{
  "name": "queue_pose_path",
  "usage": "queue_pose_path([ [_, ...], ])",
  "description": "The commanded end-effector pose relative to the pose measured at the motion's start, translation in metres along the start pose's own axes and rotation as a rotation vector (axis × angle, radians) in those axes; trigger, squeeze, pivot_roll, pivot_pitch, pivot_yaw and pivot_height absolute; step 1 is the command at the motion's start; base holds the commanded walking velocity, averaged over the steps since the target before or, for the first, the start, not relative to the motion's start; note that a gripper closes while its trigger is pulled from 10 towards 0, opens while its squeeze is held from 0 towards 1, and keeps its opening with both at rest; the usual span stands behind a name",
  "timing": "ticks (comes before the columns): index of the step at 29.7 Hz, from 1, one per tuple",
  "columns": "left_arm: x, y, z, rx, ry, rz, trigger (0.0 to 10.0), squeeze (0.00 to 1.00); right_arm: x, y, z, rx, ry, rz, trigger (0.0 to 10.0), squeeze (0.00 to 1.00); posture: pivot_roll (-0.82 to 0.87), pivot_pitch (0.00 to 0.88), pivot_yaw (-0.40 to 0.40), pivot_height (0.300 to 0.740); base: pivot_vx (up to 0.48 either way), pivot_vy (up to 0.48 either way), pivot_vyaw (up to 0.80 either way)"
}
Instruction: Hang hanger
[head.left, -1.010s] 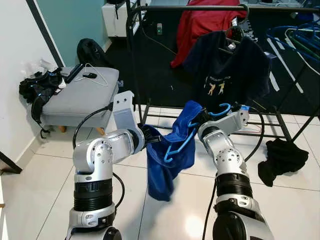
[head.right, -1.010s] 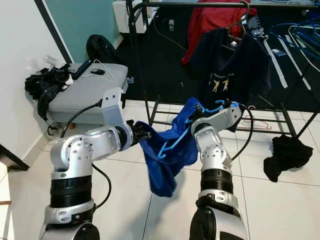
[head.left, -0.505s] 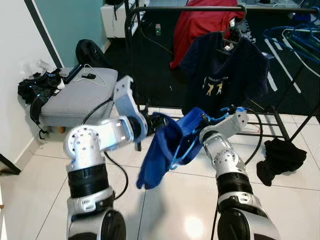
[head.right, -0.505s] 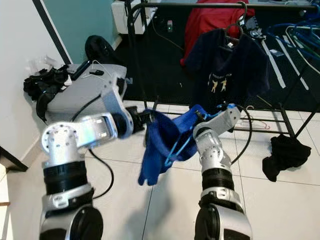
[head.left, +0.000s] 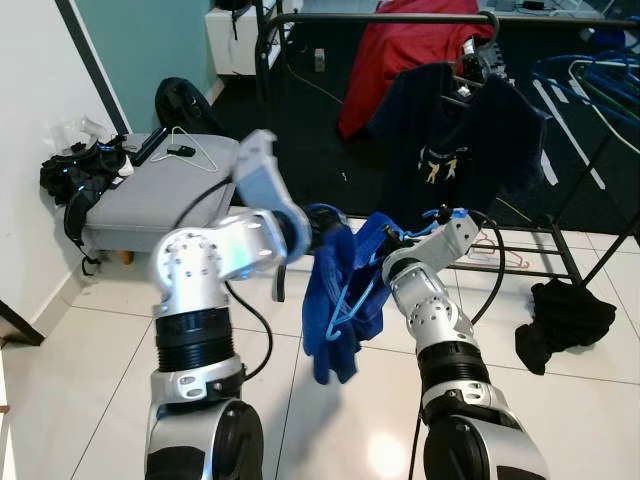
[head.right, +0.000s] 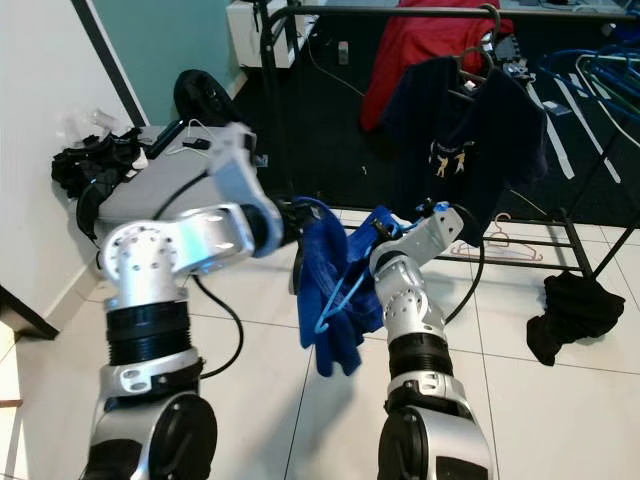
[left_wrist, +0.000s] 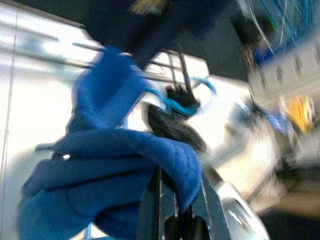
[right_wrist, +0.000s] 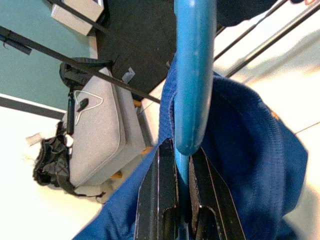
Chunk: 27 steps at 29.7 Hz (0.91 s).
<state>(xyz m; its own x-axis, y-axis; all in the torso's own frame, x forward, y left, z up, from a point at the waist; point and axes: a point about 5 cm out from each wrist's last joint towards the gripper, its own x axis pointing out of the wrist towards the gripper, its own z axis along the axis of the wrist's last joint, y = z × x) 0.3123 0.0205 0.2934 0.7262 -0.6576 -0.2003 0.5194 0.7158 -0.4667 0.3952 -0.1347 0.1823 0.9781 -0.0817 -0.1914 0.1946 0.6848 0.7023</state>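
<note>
A blue garment (head.left: 340, 290) hangs on a light blue plastic hanger (head.left: 347, 300) between my two arms, above the tiled floor. My right gripper (right_wrist: 182, 150) is shut on the hanger (right_wrist: 193, 75) near its hook (head.left: 445, 215). My left gripper (head.left: 318, 232) is shut on a fold of the blue garment (left_wrist: 125, 165) at its upper left, close to the right gripper. The black clothes rack rail (head.left: 380, 17) runs across the back, above and beyond both grippers.
A navy t-shirt (head.left: 450, 140) hangs on the rail, and a red garment (head.left: 400, 50) is draped behind it. More blue hangers (head.left: 600, 70) sit at the far right. A grey ottoman (head.left: 160, 190) with a white wire hanger (head.left: 185, 150) stands left. Black clothes (head.left: 560, 315) lie on the floor right.
My left arm has risen and swung right, bringing its fold of the blue garment close to the right gripper. The garment now hangs narrower and bunched.
</note>
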Motion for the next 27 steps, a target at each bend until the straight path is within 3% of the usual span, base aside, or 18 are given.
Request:
queue_pose_path([
  [1, 0.003, -0.039, -0.045, 0.121, 0.156, -0.205, 10.0, 0.0, 0.002, -0.001, 0.004, -0.003, -0.019, -0.001, 10.0, 0.0, -0.01, 0.184, 0.049, 0.74, 0.0, 0.0, 0.0],
  [2, -0.002, -0.029, -0.051, 0.188, 0.193, -0.182, 10.0, 0.0, 0.002, -0.003, 0.007, 0.002, -0.028, -0.002, 10.0, 0.0, -0.01, 0.184, 0.049, 0.74, 0.0, 0.0, 0.0],
  [3, -0.002, -0.029, -0.051, 0.188, 0.193, -0.182, 10.0, 0.0, 0.002, -0.003, 0.007, 0.002, -0.028, -0.002, 10.0, 0.0, -0.01, 0.184, 0.049, 0.74, 0.0, 0.0, 0.0],
  [6, -0.01, -0.005, -0.057, 0.19, 0.245, -0.132, 10.0, 0.0, 0.003, -0.004, 0.016, 0.014, -0.053, -0.008, 10.0, 0.0, -0.01, 0.187, 0.049, 0.74, 0.0, 0.0, 0.0],
  [10, -0.013, -0.002, -0.056, 0.172, 0.258, -0.146, 10.0, 0.0, 0.004, -0.009, 0.02, 0.003, -0.074, -0.039, 10.0, 0.0, -0.01, 0.188, 0.047, 0.74, 0.0, 0.0, 0.0],
  [15, -0.014, -0.011, -0.059, 0.105, 0.272, -0.258, 10.0, 0.0, 0.005, -0.015, 0.029, 0.048, -0.12, -0.098, 10.0, 0.0, -0.01, 0.191, 0.047, 0.74, 0.0, 0.0, 0.0],
  [17, -0.009, -0.022, -0.065, 0.027, 0.256, -0.318, 10.0, 0.0, 0.005, -0.008, 0.029, 0.06, -0.131, -0.088, 10.0, 0.0, -0.01, 0.195, 0.045, 0.74, 0.0, 0.0, 0.0],
  [20, -0.006, -0.028, -0.065, -0.02, 0.241, -0.344, 10.0, 0.0, 0.005, -0.005, 0.029, 0.061, -0.133, -0.082, 10.0, 0.0, -0.02, 0.195, 0.045, 0.74, 0.0, 0.0, 0.0],
  [21, -0.003, -0.035, -0.064, -0.079, 0.225, -0.375, 10.0, 0.0, 0.005, -0.003, 0.028, 0.059, -0.136, -0.079, 10.0, 0.0, -0.01, 0.195, 0.043, 0.74, 0.0, 0.0, 0.0],
  [22, -0.003, -0.035, -0.064, -0.079, 0.225, -0.375, 10.0, 0.0, 0.005, -0.003, 0.028, 0.059, -0.136, -0.079, 10.0, 0.0, -0.01, 0.195, 0.043, 0.74, 0.0, 0.0, 0.0],
  [23, 0.001, -0.042, -0.061, -0.152, 0.194, -0.388, 10.0, 0.0, 0.005, -0.003, 0.027, 0.062, -0.134, -0.084, 10.0, 0.0, -0.01, 0.196, 0.042, 0.74, 0.0, 0.0, 0.0],
  [24, 0.008, -0.046, -0.057, -0.278, 0.153, -0.371, 10.0, 0.0, 0.005, -0.003, 0.025, 0.063, -0.131, -0.089, 10.0, 0.0, -0.01, 0.197, 0.041, 0.74, 0.0, 0.0, 0.0],
  [26, 0.008, -0.046, -0.057, -0.278, 0.153, -0.371, 10.0, 0.0, 0.005, -0.003, 0.025, 0.063, -0.131, -0.089, 10.0, 0.0, -0.01, 0.197, 0.041, 0.74, 0.0, 0.0, 0.0],
  [27, 0.014, -0.047, -0.055, -0.378, 0.129, -0.334, 10.0, 0.0, 0.005, -0.002, 0.023, 0.064, -0.125, -0.093, 10.0, 0.0, -0.02, 0.198, 0.04, 0.74, 0.0, 0.0, 0.0],
])
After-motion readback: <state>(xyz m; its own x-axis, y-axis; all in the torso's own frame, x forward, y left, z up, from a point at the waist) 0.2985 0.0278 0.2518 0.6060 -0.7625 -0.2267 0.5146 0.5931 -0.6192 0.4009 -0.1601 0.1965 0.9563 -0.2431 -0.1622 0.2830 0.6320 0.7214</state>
